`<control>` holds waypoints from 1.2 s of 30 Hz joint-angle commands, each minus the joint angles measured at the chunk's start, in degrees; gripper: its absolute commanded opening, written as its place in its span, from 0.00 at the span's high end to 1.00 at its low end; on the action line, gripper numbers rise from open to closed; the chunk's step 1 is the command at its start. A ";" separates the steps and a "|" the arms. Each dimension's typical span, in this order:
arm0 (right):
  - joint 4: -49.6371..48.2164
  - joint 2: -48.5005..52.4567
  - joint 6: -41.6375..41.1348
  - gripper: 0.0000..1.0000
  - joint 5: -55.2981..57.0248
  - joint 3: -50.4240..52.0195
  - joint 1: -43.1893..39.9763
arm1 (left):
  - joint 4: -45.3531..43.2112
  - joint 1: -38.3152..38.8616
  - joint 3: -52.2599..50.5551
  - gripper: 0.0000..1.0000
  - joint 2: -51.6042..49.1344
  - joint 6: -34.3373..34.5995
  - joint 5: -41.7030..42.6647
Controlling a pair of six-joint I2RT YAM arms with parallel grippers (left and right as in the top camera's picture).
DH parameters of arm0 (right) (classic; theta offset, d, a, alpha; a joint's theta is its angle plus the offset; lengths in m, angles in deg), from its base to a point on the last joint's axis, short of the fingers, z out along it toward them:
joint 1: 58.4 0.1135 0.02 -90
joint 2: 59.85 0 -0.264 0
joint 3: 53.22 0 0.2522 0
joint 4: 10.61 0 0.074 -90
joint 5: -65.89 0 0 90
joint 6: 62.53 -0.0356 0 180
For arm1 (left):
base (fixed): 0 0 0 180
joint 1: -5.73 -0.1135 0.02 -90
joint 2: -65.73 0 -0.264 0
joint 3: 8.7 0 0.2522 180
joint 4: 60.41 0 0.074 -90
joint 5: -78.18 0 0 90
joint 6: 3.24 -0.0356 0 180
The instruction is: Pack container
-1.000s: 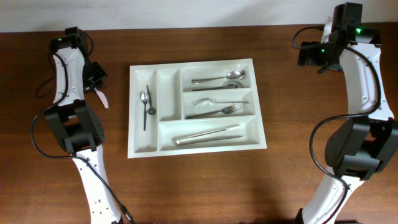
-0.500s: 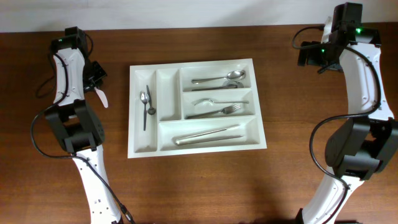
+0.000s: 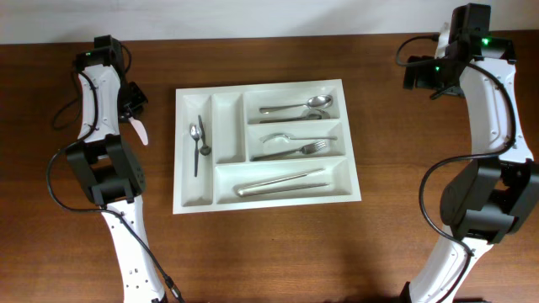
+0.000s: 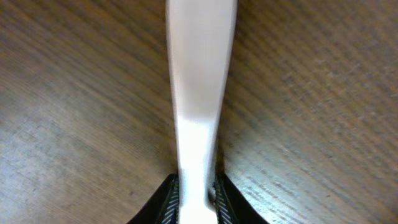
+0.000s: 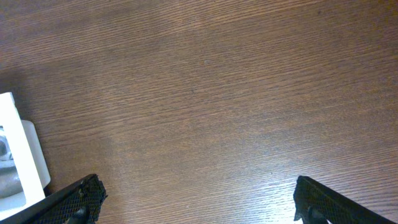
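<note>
Lower centre, wrist view: my left gripper is opening around a white plastic utensil at its handle, probably for carrying. Overhead, centre: cutlery tray, 4 of 5 compartments stocked. Upper right: right gripper spread wide, parked clear.

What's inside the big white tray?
Two small utensils in the left slot, spoons in the top one, forks in the middle, a knife at the bottom. The second narrow slot looks empty. Whatever lies under overlapping pieces is hidden.
</note>
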 commanded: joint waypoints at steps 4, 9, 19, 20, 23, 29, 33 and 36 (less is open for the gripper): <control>0.02 -0.98 -0.48 0.01 0.09 0.09 -0.13 | -1.60 1.44 -4.28 0.51 -11.17 -0.44 4.76; 0.02 -0.98 -0.48 0.01 0.09 0.11 -0.13 | -2.64 1.40 -4.28 0.51 -11.26 -0.44 4.79; 0.02 -0.98 -0.48 0.01 0.09 0.09 -0.13 | -10.14 1.03 -4.28 0.51 -11.98 1.14 7.98; 0.02 -0.98 -0.48 0.01 0.09 0.09 -0.13 | -10.54 0.83 -4.28 0.52 -11.98 2.75 7.98; 0.02 -0.98 -0.48 0.01 0.09 0.11 -0.13 | -10.60 0.28 -4.28 0.53 -11.98 8.15 8.00; 0.02 -0.98 -0.48 0.01 0.09 0.09 -0.13 | -8.35 -0.31 -4.28 0.63 -11.98 12.98 8.48; 0.02 -0.98 -0.48 0.01 0.09 0.11 -0.13 | -5.66 -0.31 -4.28 0.73 -11.98 12.98 8.44; 0.02 -0.98 -0.48 0.01 0.09 0.11 -0.13 | -3.37 -0.33 -4.28 0.73 -11.98 12.96 8.41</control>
